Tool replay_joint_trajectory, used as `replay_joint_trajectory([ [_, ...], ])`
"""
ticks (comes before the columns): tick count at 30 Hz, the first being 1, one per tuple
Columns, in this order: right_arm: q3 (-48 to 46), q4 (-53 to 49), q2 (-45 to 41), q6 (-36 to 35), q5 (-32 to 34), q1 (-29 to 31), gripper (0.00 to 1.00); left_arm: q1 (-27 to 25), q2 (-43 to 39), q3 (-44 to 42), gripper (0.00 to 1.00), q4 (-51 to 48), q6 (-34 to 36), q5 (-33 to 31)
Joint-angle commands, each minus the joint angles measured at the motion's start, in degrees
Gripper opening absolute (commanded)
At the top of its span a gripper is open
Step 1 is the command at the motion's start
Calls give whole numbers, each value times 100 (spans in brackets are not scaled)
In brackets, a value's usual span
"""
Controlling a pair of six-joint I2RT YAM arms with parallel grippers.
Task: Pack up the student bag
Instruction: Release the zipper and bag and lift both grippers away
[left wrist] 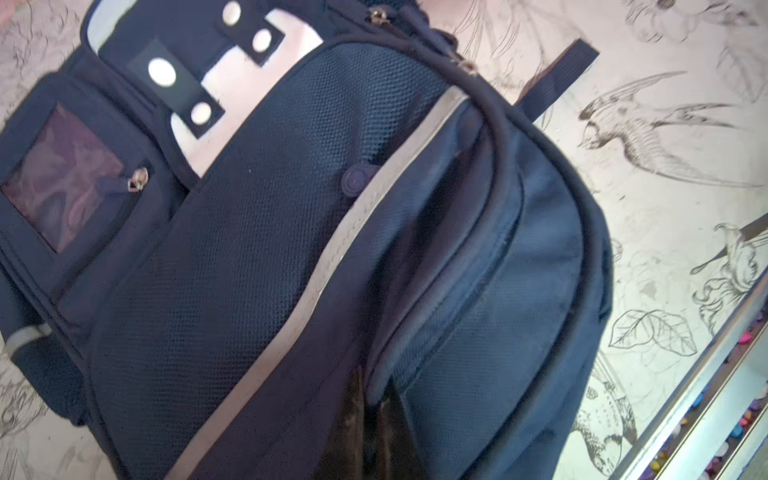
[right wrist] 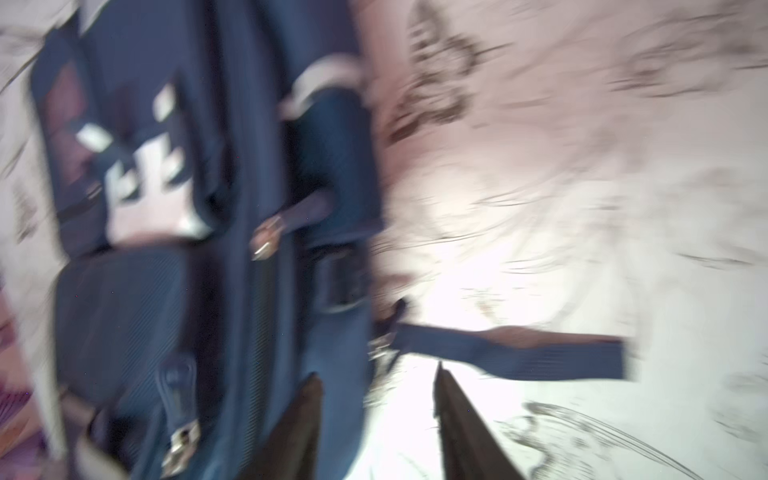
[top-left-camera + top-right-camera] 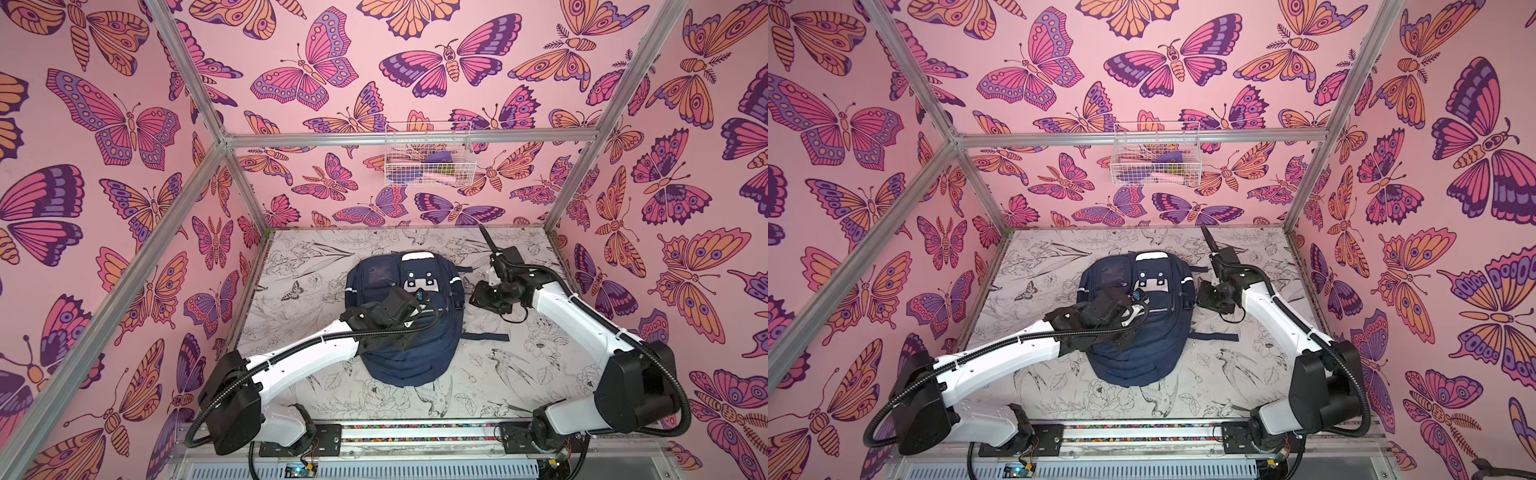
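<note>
In both top views your student bag (image 3: 415, 365) lies front-up mid-table (image 3: 540, 365). Left wrist: your left gripper (image 1: 372, 399), fingers pressed together at a pocket edge, likely just finishing a pull on its zipper. Right wrist, blurred: right gripper (image 2: 376, 372), fingers spread beside the bag, probably moving away after letting go.
</note>
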Motion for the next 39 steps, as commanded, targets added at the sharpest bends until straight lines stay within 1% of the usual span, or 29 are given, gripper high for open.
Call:
replay_joint_trajectory([
  [1, 249, -561, -547, -44, 514, 123, 59, 96, 46, 185, 10, -715, -380, -37],
  [2, 254, -615, -718, -71, 457, 129, 63, 95, 54, 237, 29, -711, -450, 62],
  [3, 259, -643, -870, -81, 401, 123, 67, 95, 41, 278, 41, -707, -540, 157],
  [4, 287, -733, -1032, -81, 372, 129, 71, 95, 7, 321, 50, -710, -661, 261],
  [5, 320, -842, -1179, -82, 367, 129, 72, 95, -55, 335, 56, -691, -795, 365],
  [8, 389, -1070, -1618, -83, 415, 136, 74, 96, -376, 262, 68, -492, -1132, 527],
  [9, 387, -1093, -1770, -99, 428, 138, 74, 95, -484, 265, 79, -465, -1216, 558],
  [10, 366, -1058, -1999, -126, 436, 137, 74, 95, -604, 276, 99, -459, -1312, 581],
  [12, 315, -983, -2374, -135, 526, 133, 75, 95, -1012, 320, 100, -477, -1377, 554],
  [14, 204, -790, -2742, -142, 657, 137, 75, 112, -1347, 377, 100, -529, -1408, 209],
  [17, 33, -537, -3181, -213, 1064, 131, 75, 186, -1995, 365, 100, -531, -1316, -827],
  [18, -85, -386, -3333, -281, 1209, 137, 76, 240, -2177, 326, 100, -529, -1298, -1303],
  [20, -348, -87, -3557, -464, 1392, 135, 79, 444, -2450, 186, 100, -505, -1286, -1980],
  [21, -548, 130, -3654, -582, 1511, 134, 79, 590, -2559, 69, 100, -492, -1271, -2239],
  [22, -761, 290, -3721, -635, 1697, 132, 79, 784, -2698, -55, 100, -463, -1254, -2365],
  [24, -929, 190, -3707, -482, 2286, 129, 80, 1202, -2850, -356, 100, -433, -1322, -2444],
  [26, -1204, 132, -3653, -379, 2716, 128, 76, 1619, -2967, -834, 100, -428, -1528, -2578],
  [28, -1573, 359, -3628, -445, 3164, 127, 76, 1963, -3044, -1310, 100, -306, -1677, -2959],
  [30, -2006, 775, -3596, -597, 3486, 124, 76, 2246, -3119, -1814, 100, 87, -1559, -3229],
  [33, -2511, 1320, -3446, -510, 4138, 120, 76, 2497, -3237, -2636, 100, 1341, -1127, -3968],
  [34, -2613, 1471, -3393, -447, 4394, 116, 75, 2621, -3289, -2899, 100, 1915, -899, -4019],
  [35, -2693, 1624, -3350, -373, 4648, 118, 75, 2808, -3326, -3170, 100, 2631, -595, -3877],
  [36, -2810, 1863, -3312, -435, 4848, 107, 75, 3013, -3310, -3385, 100, 3153, -563, -3855],
  [37, -2936, 2151, -3241, -541, 4988, 86, 76, 3290, -3242, -3539, 100, 3544, -563, -3855],
  [39, -3067, 2528, -3019, -674, 5246, 1, 76, 3851, -2999, -3648, 100, 3964, -563, -3855],
])
